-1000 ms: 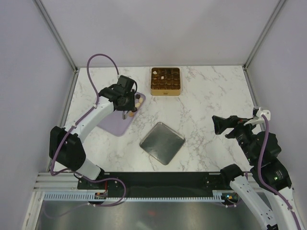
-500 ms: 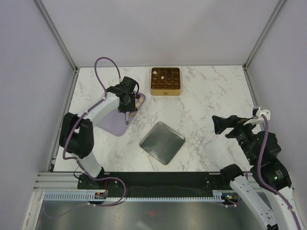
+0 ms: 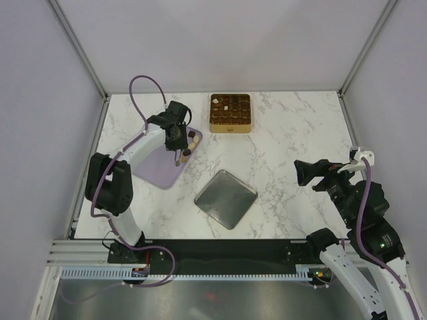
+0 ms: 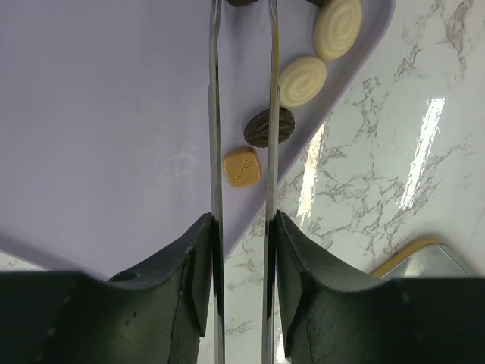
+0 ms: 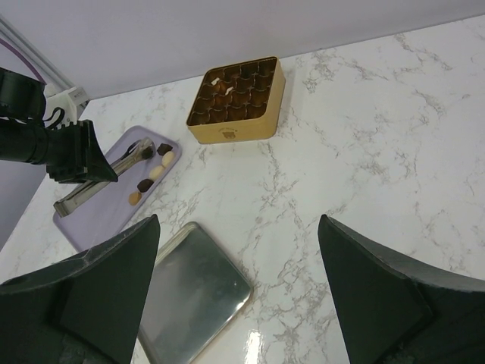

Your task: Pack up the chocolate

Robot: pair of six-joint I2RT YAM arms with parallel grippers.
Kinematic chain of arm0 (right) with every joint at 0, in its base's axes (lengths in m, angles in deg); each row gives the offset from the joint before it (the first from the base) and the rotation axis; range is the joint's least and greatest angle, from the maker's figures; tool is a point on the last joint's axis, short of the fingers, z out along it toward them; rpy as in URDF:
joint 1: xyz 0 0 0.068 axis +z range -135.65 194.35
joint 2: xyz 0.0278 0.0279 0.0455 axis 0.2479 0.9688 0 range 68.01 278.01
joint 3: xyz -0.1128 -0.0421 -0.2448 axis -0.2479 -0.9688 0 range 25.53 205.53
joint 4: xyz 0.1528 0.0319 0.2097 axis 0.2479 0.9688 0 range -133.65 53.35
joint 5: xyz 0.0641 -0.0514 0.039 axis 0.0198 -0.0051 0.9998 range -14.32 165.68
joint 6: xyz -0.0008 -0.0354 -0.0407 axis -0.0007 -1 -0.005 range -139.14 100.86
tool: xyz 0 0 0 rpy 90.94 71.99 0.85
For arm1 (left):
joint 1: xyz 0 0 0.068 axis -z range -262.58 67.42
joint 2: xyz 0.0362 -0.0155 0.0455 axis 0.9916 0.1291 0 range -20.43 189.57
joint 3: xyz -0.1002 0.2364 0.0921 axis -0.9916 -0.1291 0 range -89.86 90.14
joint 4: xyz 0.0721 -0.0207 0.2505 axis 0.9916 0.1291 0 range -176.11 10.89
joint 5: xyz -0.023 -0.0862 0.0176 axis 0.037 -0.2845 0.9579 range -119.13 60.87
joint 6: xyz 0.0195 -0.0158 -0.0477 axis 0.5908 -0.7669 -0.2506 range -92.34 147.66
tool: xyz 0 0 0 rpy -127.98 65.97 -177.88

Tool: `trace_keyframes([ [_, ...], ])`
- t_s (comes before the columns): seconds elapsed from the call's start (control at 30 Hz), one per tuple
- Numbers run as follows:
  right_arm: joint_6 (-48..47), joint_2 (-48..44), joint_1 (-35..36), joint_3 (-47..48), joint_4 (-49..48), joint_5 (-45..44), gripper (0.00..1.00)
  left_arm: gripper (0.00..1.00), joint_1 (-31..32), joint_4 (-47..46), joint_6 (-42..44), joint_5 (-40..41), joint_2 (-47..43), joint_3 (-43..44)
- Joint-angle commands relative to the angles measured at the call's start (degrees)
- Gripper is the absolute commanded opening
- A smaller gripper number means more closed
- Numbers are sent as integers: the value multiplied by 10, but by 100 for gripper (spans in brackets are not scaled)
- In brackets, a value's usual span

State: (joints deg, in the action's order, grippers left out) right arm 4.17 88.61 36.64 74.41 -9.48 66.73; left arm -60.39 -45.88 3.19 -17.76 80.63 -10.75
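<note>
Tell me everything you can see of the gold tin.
The gold tin is square and shallow, shiny metal by its look, open on top. Inside, a dark brown liner splits it into a grid of small cups. A few pale chocolates sit in the far rows; whether the other cups hold dark ones is unclear. It lies flat on the marble table near the far edge, right of the lilac board, touching nothing else.

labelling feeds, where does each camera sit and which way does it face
Top external: above and behind the bases, looking down on the marble table; left arm and right arm show.
Left wrist: looks down along tongs in the left gripper onto the lilac board and chocolate.
Right wrist: looks across the table toward the gold tin, framed by the open right gripper.
Shared: both wrist views show the board's chocolate.
</note>
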Motion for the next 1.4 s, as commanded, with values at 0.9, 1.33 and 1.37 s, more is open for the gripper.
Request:
trace_keyframes([
  [0.9,2,-6,3,-5,-23,-7,94,38,80,10,49,-49,-1,230],
  [1.33,-11,11,2,0,-24,-14,94,38,105,-30,79,-89,169,392],
  [1.37,-12,14,2,1,-24,-15,94,39,105,-34,84,-90,176,396],
])
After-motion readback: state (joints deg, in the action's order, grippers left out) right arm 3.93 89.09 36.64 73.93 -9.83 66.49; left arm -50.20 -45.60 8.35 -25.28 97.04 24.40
